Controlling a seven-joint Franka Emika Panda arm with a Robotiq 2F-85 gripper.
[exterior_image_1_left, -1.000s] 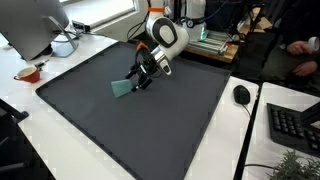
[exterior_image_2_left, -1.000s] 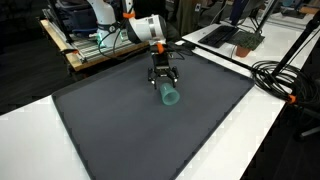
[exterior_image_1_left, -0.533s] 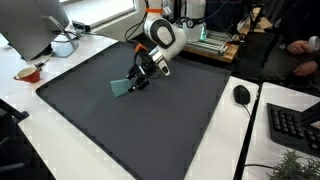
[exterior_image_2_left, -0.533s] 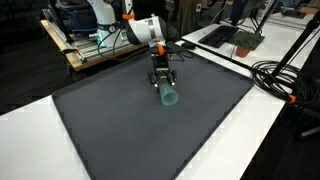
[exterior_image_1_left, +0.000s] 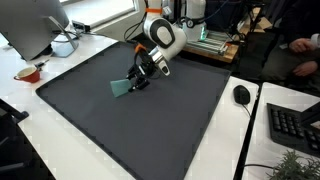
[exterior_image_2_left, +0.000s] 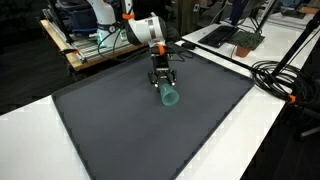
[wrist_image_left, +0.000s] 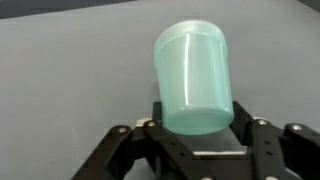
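A pale green plastic cup (wrist_image_left: 193, 80) lies on its side on the dark mat (exterior_image_1_left: 150, 125). My gripper (wrist_image_left: 196, 128) is shut on the cup, one finger on each side of its base end. In both exterior views the arm reaches down from the mat's far edge, with the gripper (exterior_image_1_left: 138, 82) (exterior_image_2_left: 162, 83) low over the mat and the cup (exterior_image_1_left: 121, 88) (exterior_image_2_left: 169, 96) sticking out beyond the fingertips. The cup's open end is hidden from the wrist view.
A computer mouse (exterior_image_1_left: 241, 95) and a keyboard (exterior_image_1_left: 295, 125) lie on the white desk beside the mat. A red mug (exterior_image_1_left: 28, 73) and a monitor (exterior_image_1_left: 35, 25) stand on another side. Cables (exterior_image_2_left: 275, 75) run along the desk; a wooden frame (exterior_image_2_left: 95, 48) sits behind the arm.
The fingers have closed onto the cup's base since the earliest frames. Arm and cup have hardly shifted.
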